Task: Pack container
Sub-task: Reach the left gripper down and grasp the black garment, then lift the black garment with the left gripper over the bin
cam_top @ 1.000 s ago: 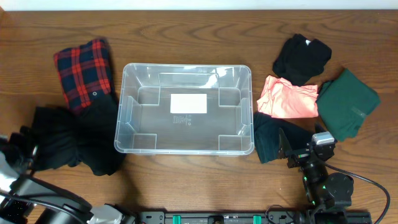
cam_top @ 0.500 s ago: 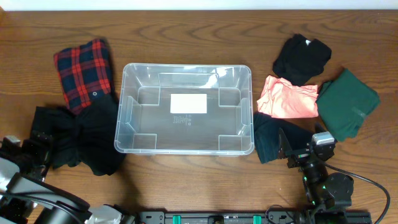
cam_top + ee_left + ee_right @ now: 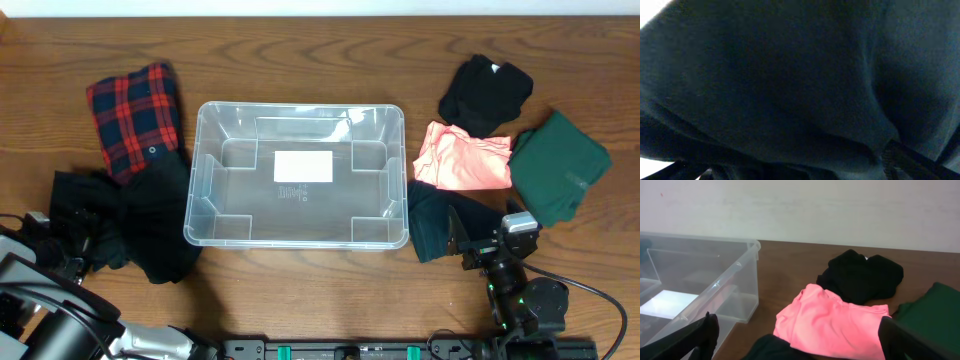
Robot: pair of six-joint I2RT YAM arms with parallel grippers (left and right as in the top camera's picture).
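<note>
Container: a clear plastic bin (image 3: 300, 106) standing open side up at the middle of the counter (image 3: 300, 50), a white label on its base, nothing inside.
Left tool: low at the near left corner (image 3: 72, 245), over the near left part of a black garment (image 3: 140, 220); its wrist view is filled with dark cloth, and it is released, fingers spread wide.
Container and left tool: the bin lies to the right of the tool and apart from it, with the black garment between them and reaching the bin's left wall.
Right tool: near the right near edge (image 3: 797, 330), fingers spread wide and released, holding nothing.
Container and right tool: the bin lies to the left of and slightly farther than the tool, close but apart; its right end wall fills the left of the wrist view.
Left of the bin: a red plaid garment (image 3: 135, 115), far of the black one.
Right of the bin: a dark blue garment (image 3: 432, 222) just beside the near right corner, then a pink garment (image 3: 463, 158), a second black garment (image 3: 485, 92) farthest, and a green garment (image 3: 560, 165) rightmost.
</note>
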